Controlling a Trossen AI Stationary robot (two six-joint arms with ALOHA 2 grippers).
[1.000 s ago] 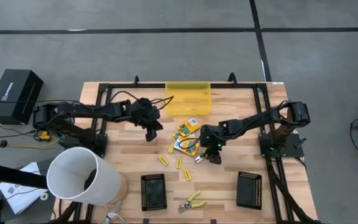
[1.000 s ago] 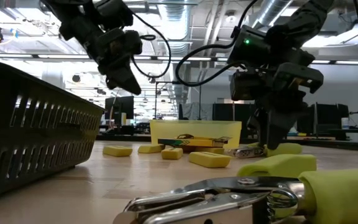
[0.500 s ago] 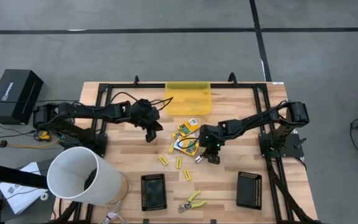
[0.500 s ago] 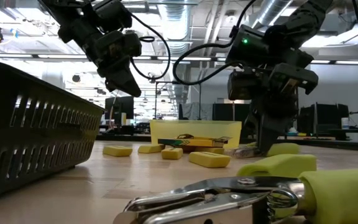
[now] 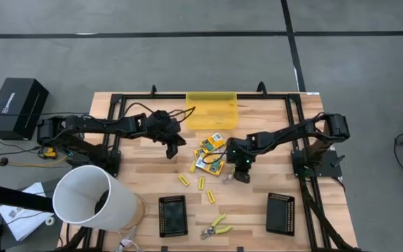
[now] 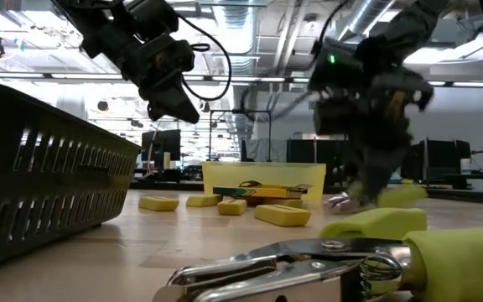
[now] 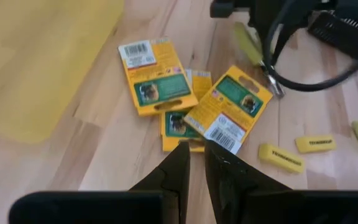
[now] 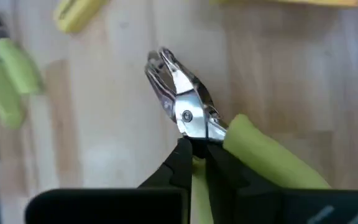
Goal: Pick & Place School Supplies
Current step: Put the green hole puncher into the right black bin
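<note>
**Ana:** Jaws first: the right gripper [image 8: 192, 163] is pinched on one yellow-green handle of the small metal pliers [image 8: 185, 106], at the bottom middle of the right wrist view. The left gripper [image 7: 193, 163] has its fingers nearly pressed together, holding nothing, hanging to the left of the flat yellow-and-green printed boxes [image 7: 157, 78].

**Ben:** Where does that sit from above?

**Ana:** Centre of the high view, just right of the box pile [image 5: 210, 152], with the translucent yellow rectangular bin [image 5: 212, 110] above it in the frame.

**Ben:** What could go wrong?

**Ana:** I judge the hold is thin: only one handle sits between the fingers, so the pliers could swivel or slip on the lift. The free handle could also swing and clip a short yellow stick [image 5: 201, 183] or a box.

**Ben:** What does one view add?

**Ana:** Only the right wrist view shows how the handle is held. The high view shows the second pair of pliers [image 5: 217, 225] at the bottom middle, between the two black rectangular trays [image 5: 173, 213].
</note>
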